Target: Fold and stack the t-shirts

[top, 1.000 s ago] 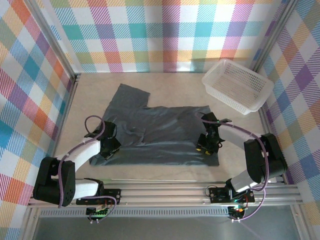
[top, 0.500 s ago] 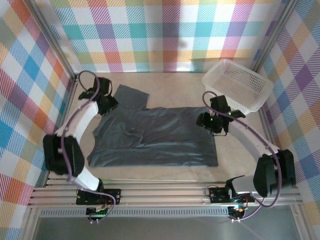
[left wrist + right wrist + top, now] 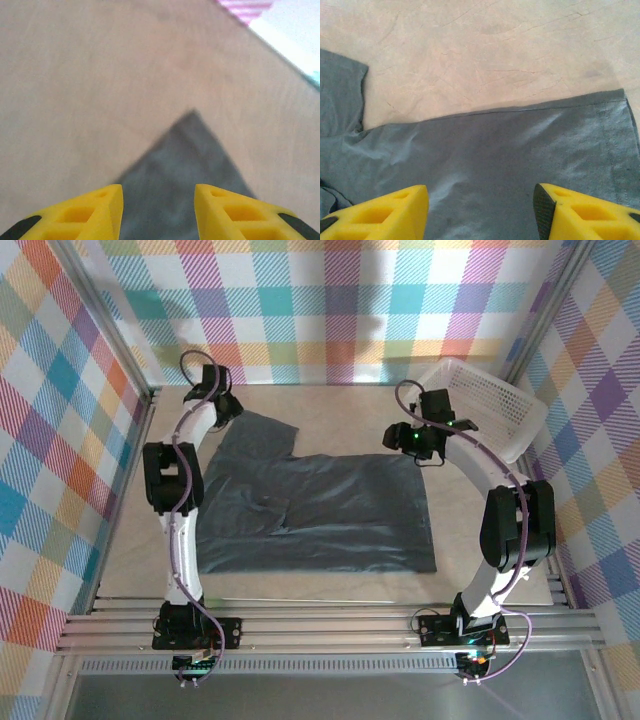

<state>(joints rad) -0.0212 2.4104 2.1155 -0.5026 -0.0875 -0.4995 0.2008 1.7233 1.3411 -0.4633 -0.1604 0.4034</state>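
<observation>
Shirt: we see the plain dark slate-grey cloth t-shirt (image 3: 310, 510) spread flat mid-bench (image 3: 330, 405), one sleeve toward 11 o'clock.
Basket: white mesh plastic basket (image 3: 495, 410) at 1 o'clock, apart from the shirt, its mesh floor showing.
Left claw (image 3: 157, 195): open above the sleeve tip.
Right claw (image 3: 480, 200): open over the shirt's far edge.

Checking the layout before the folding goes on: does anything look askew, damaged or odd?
Nothing is spilled or damaged. The dark grey t-shirt lies flat apart from a small pucker left of its middle, with one sleeve sticking out at the far left. The white mesh basket sits at a slant in the far right corner.
</observation>
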